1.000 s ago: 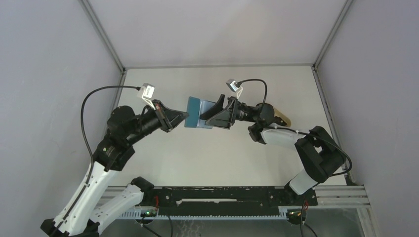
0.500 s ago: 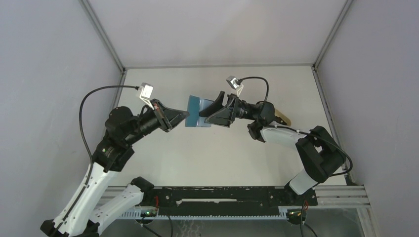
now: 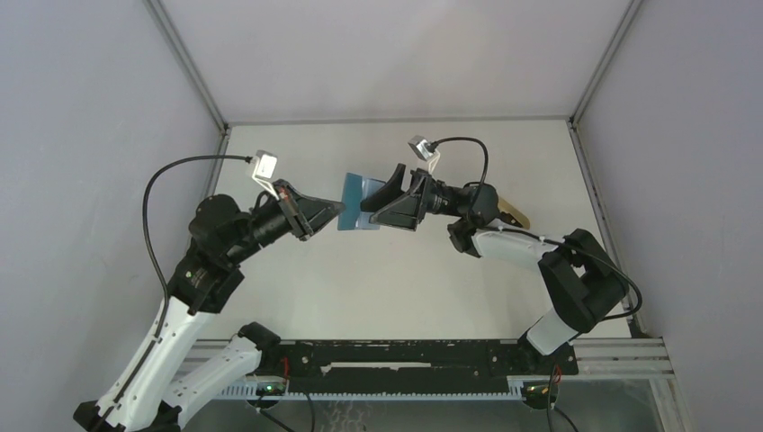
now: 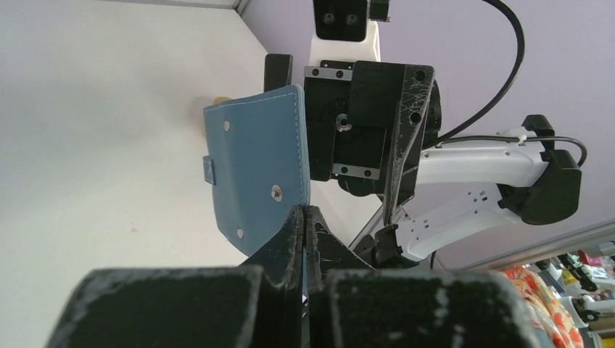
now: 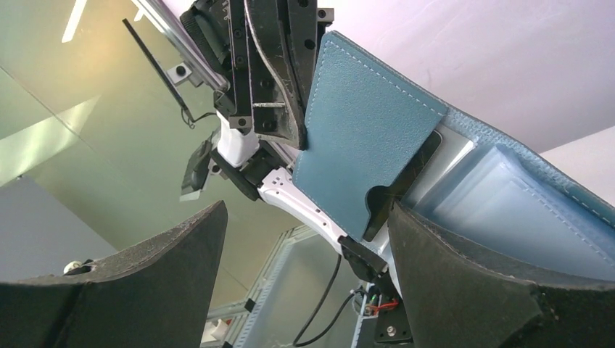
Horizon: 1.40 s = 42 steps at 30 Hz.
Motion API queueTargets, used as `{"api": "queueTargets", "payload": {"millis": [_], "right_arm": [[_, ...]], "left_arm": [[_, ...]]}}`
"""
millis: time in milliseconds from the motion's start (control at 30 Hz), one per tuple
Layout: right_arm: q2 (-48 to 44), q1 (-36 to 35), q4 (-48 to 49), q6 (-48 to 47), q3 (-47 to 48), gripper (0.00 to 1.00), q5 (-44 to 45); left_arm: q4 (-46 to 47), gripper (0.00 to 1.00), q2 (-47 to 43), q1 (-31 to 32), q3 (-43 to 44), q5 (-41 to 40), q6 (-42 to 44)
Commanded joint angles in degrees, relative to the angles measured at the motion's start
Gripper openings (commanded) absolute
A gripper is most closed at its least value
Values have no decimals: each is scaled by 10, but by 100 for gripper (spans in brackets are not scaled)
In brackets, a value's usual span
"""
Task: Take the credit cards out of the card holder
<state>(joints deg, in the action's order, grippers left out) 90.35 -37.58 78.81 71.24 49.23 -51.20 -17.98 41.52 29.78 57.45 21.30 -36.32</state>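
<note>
Two hands meet above the bench (image 3: 405, 279): the left hand (image 4: 302, 214) is clenched on one edge of the teal card holder (image 4: 257, 163), holding it open. The right hand (image 3: 371, 209) is spread wide at the holder's inner side, gripping nothing. A dark card (image 5: 410, 174) pokes from a slot, and a tan card (image 3: 515, 215) lies on the bench behind the right arm.

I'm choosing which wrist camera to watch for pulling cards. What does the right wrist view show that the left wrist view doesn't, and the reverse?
Only the right wrist view: the inside of the card holder, a dark card tucked behind its pocket, and pale clear sleeves. Only the left wrist view: the holder's outer face, with a snap stud and a small tab. Both: the teal holder, the left end effector shut on its edge, and parts of the open right end effector.
</note>
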Motion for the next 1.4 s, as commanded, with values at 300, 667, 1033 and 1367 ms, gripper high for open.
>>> {"api": "queueTargets", "payload": {"millis": [300,667,1033,1367], "right_arm": [[-6,-14,37,9,34,88,-7],[-36,-14,36,6,14,77,-14],[-42,-15,-4,-14,14,41,-10],[-63,-35,-167,-118,23,59,18]], "left_arm": [[22,0,-9,1,3,7,-4],[-25,0,-22,-24,4,-32,22],[-37,0,-24,-31,-2,-46,33],[-15,0,-31,-31,-1,-22,22]]}}
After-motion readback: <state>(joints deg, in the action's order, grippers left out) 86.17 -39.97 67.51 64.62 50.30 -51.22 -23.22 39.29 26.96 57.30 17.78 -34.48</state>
